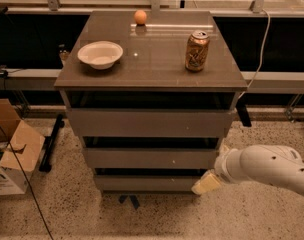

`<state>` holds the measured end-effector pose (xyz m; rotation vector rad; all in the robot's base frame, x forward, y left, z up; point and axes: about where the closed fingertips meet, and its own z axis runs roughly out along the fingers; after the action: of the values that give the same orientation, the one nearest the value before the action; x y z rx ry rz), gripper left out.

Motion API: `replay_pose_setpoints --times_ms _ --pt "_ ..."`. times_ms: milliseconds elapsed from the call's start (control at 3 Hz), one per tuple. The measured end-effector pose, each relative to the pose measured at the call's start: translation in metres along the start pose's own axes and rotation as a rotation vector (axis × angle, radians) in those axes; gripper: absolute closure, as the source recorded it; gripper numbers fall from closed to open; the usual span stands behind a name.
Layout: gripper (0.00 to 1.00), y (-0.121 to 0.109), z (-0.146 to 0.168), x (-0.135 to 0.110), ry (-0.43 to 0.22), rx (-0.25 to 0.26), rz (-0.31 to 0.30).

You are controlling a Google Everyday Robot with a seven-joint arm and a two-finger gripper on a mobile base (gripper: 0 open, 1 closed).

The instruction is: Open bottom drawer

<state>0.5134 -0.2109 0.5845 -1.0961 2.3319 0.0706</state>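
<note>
One thing matters: bottom drawer [147, 183] runs sideways, gripper [207, 183] sits at its right end as seen; can't tell if it's wide or narrow.

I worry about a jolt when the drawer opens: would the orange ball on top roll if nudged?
The ball is round and sits on a glossy top, so it would probably roll at a light nudge. It lies near the back edge, so it might drop off. The end effector is below, at the right end of the bottom drawer.
</note>
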Motion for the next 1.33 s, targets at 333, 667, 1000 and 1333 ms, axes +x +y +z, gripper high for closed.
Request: replay_pose_setpoints --times_ms 333,667,1000,1333 --pt "0.0 0.002 0.004 0.003 0.003 -0.008 0.004" --pt "0.0 0.009 0.021 0.007 -0.013 -0.041 0.003" --pt "0.0 0.014 0.038 0.012 -0.032 -0.074 0.003" --pt "0.0 0.017 0.051 0.017 -0.047 -0.091 0.002"
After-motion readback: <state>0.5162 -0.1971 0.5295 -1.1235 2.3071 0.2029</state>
